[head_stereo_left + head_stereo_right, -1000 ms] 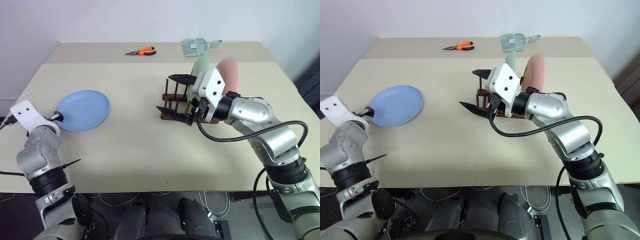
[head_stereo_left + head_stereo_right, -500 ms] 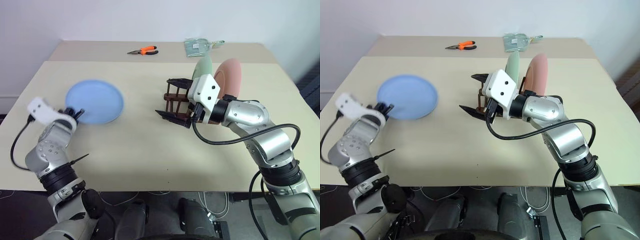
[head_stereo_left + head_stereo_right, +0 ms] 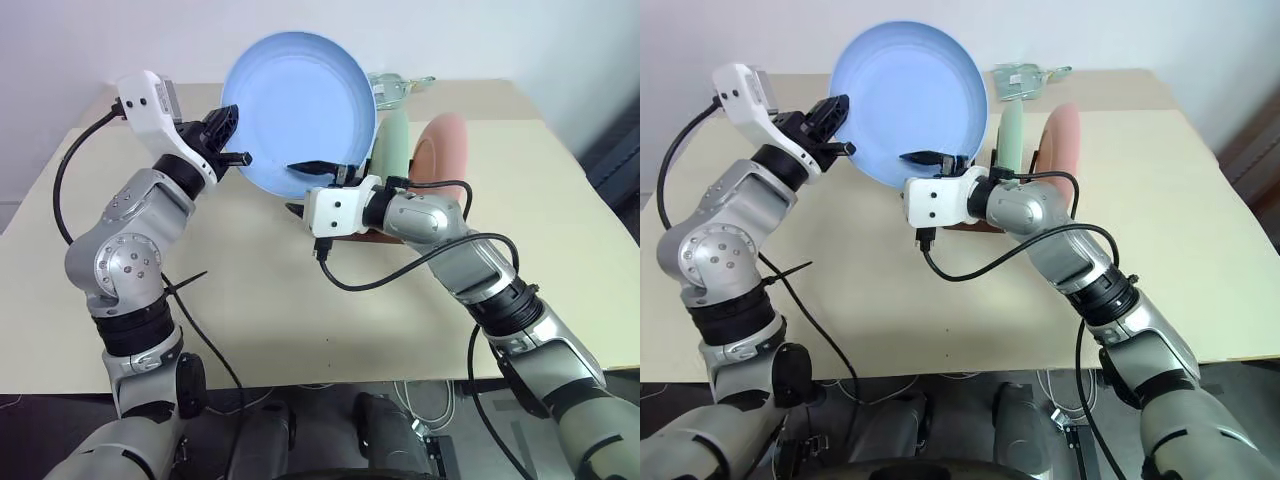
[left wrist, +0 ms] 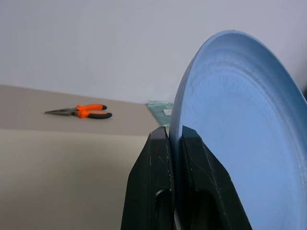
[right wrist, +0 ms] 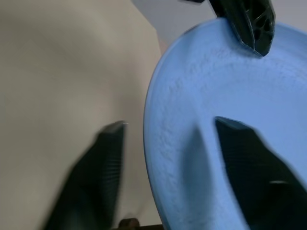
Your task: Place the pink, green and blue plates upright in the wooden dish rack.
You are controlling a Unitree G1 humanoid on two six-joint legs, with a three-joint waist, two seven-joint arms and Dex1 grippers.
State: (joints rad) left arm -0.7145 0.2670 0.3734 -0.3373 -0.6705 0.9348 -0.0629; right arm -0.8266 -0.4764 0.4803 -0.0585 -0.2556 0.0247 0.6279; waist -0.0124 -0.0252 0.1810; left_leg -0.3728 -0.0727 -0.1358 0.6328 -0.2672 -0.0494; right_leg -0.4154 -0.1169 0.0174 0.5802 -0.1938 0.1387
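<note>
Blue plate [image 3: 300, 112]: held upright in the air above the middle of the counter [image 3: 250, 310], its hollow face toward the robot. The left gripper [image 3: 236, 157] is clamped tight on its rim at the robot's left; in the left wrist view both black fingers [image 4: 151, 191] press on either side of the rim.

Right gripper [image 3: 312, 187]: at the plate's lower edge, fingers partly apart and straddling the rim, one in front of the face and one behind. They do not grip the plate yet.

Green plate [image 3: 391, 150]: upright on edge in the wooden dish rack [image 3: 345, 228], just behind the blue plate on the robot's right.

Pink plate [image 3: 445, 150]: upright in the same rack, beside the green plate, on the side nearer the counter's right edge.

Wooden dish rack: dark brown, mid-counter toward the far half, largely hidden by the right gripper and forearm.

Pliers [image 4: 81, 111]: orange-handled, lying flat near the counter's far edge.

Clear packet [image 3: 1018, 80]: flat, near the far edge, to the right of the pliers.
</note>
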